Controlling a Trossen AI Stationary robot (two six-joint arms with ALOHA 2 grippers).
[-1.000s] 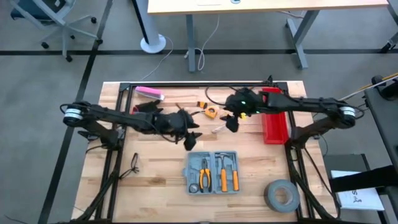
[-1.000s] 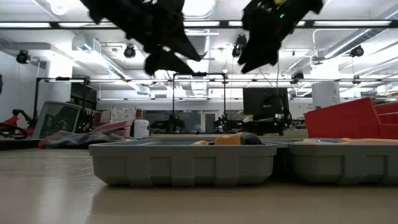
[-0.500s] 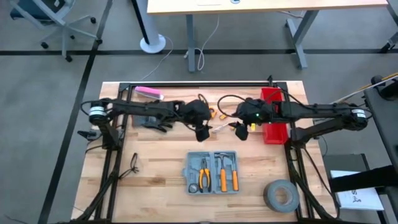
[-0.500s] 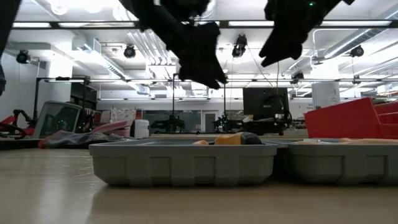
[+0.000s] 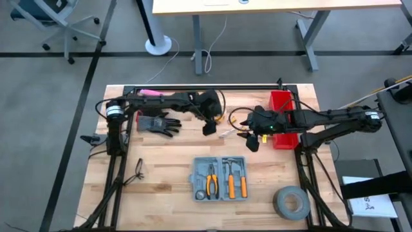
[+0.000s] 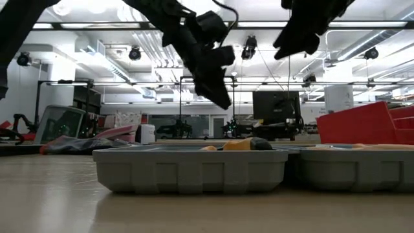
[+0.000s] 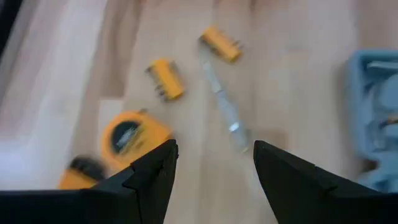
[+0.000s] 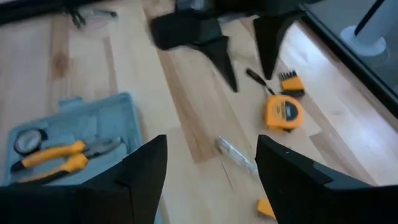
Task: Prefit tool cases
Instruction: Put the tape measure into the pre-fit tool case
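Both my grippers, left (image 5: 210, 128) & right (image 5: 252, 143), hang open & empty over loose yellow tools (image 5: 219, 116), w/ the grey-blue plastic tool case (image 5: 221, 178) lying open on the wooden desk (image 5: 167, 187), prob. to fetch next piece.

Tool case (image 5: 219, 178): flat rectangular grey-blue plastic case with rounded corners, lying open and flat on the table toward its near edge, both halves side by side. Its moulded slots hold orange-handled pliers in the left half and further orange-handled tools in the right. At table height it shows as two adjoining shallow grey trays.
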